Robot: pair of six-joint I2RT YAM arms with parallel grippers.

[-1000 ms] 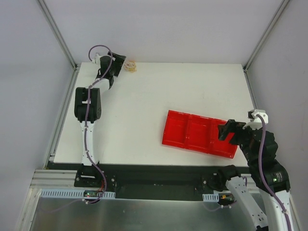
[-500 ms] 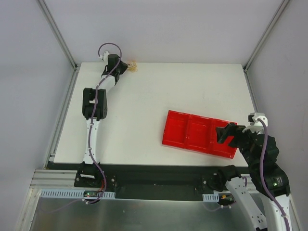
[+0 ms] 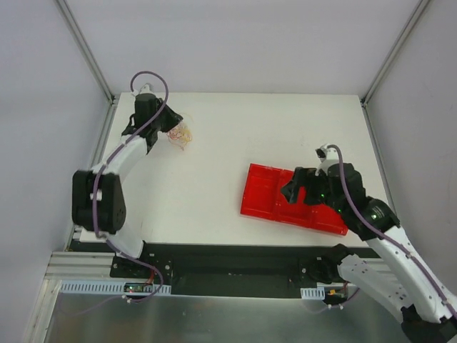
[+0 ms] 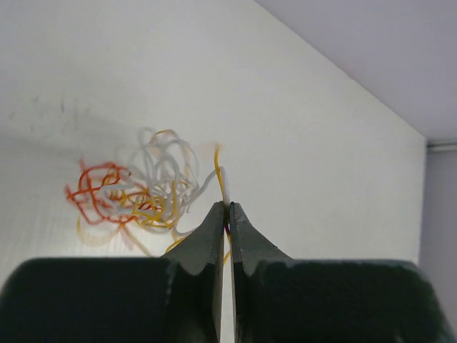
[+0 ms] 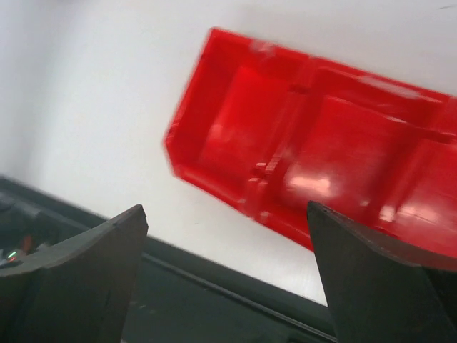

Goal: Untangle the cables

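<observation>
Currently the left pincer [image 4: 227, 213] is closed on white and yellow strands of the cables [image 4: 143, 189]; the tangle lies just beside its tips, near the far left corner of the desk [image 4: 321, 143]. The right pincer [image 5: 225, 214] stands open above a blurred red tray [image 5: 343, 143].

You're seeing the bench [image 3: 214, 193] reading matt white, faintly scuffed. The red tray [image 3: 260, 189] is showing glossy smooth plastic with glare patches. The cables [image 4: 143, 189] are looking smooth-coated, slightly shiny. The left end effector [image 4: 227, 207] is showing matt dark plastic.
</observation>
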